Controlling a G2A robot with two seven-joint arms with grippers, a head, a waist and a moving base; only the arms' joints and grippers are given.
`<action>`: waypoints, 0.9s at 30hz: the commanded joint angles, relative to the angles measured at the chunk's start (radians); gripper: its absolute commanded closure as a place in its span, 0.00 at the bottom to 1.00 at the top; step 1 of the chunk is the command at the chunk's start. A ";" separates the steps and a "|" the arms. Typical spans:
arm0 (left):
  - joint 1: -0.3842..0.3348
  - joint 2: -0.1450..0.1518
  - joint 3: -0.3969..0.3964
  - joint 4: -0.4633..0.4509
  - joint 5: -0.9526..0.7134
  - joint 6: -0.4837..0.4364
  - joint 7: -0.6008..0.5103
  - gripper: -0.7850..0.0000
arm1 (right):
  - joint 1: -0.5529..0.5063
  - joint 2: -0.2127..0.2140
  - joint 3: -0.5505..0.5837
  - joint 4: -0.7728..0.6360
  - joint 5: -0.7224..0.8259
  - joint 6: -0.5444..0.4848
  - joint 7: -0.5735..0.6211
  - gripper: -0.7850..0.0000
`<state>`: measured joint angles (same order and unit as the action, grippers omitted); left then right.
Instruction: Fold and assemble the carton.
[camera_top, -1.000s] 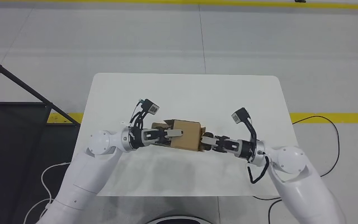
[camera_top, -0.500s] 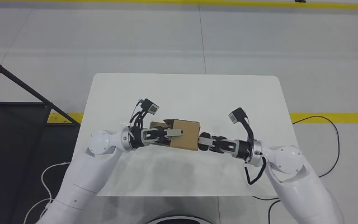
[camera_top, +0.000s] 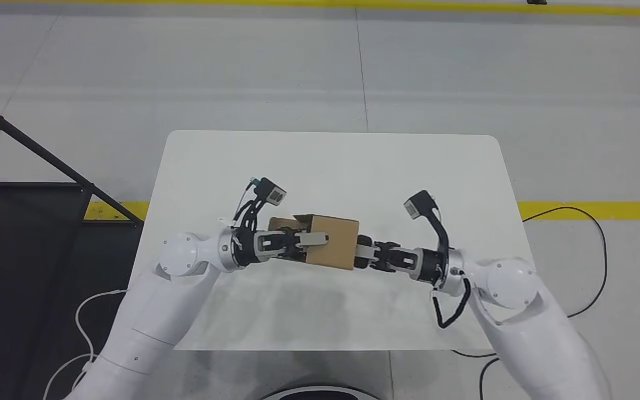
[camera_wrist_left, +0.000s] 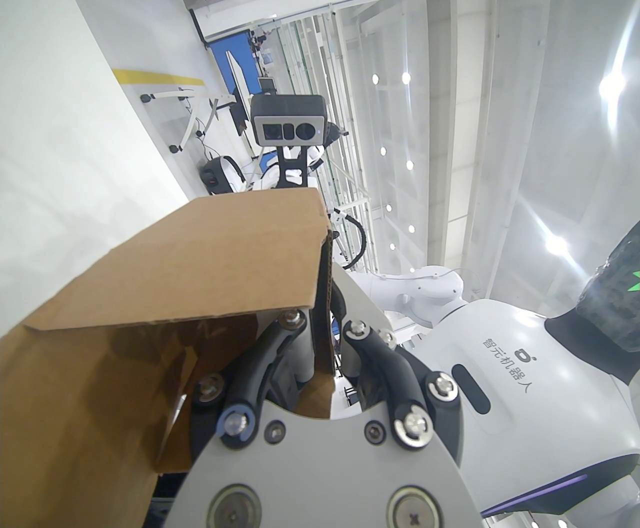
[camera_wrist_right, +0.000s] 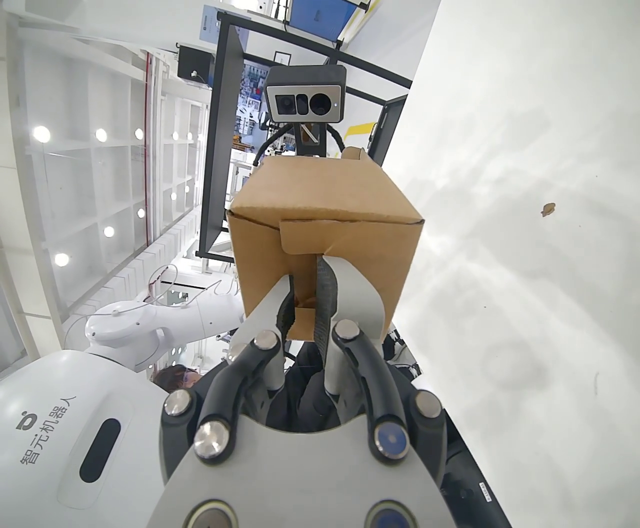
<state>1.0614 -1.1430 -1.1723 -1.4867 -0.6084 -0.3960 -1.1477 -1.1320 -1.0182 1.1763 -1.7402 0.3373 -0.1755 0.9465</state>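
Carton (camera_top: 327, 240) is over the middle of the white table (camera_top: 420, 170) in the top view, the left gripper (camera_top: 306, 240) at one end and the right gripper (camera_top: 359, 252) at the other. In the left wrist view the left gripper's jaws stand narrow, pinching one wall of the carton. In the right wrist view the right gripper's jaws are part open at the carton's near end, with a brown scrap (camera_wrist_right: 548, 209) on the table.

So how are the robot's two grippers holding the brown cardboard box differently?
The left gripper pinches a side wall at the brown cardboard carton's open end, one finger inside. The right gripper is part open against the folded-shut end, both fingers outside. Only the left is shut on the carton.
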 joint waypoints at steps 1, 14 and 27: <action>0.000 0.000 0.001 -0.001 0.000 -0.002 0.000 1.00 | 0.004 -0.001 -0.004 0.001 -0.003 0.001 0.000 0.74; -0.001 -0.001 0.005 -0.004 -0.003 -0.002 -0.002 1.00 | 0.030 -0.011 -0.036 0.009 -0.014 0.015 -0.009 0.75; -0.002 -0.002 0.007 -0.004 -0.006 -0.003 -0.002 1.00 | 0.035 -0.018 -0.049 0.011 -0.011 -0.014 -0.016 0.77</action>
<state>1.0596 -1.1449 -1.1659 -1.4905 -0.6145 -0.3992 -1.1504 -1.0959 -1.0356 1.1268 -1.7302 0.3264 -0.1869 0.9308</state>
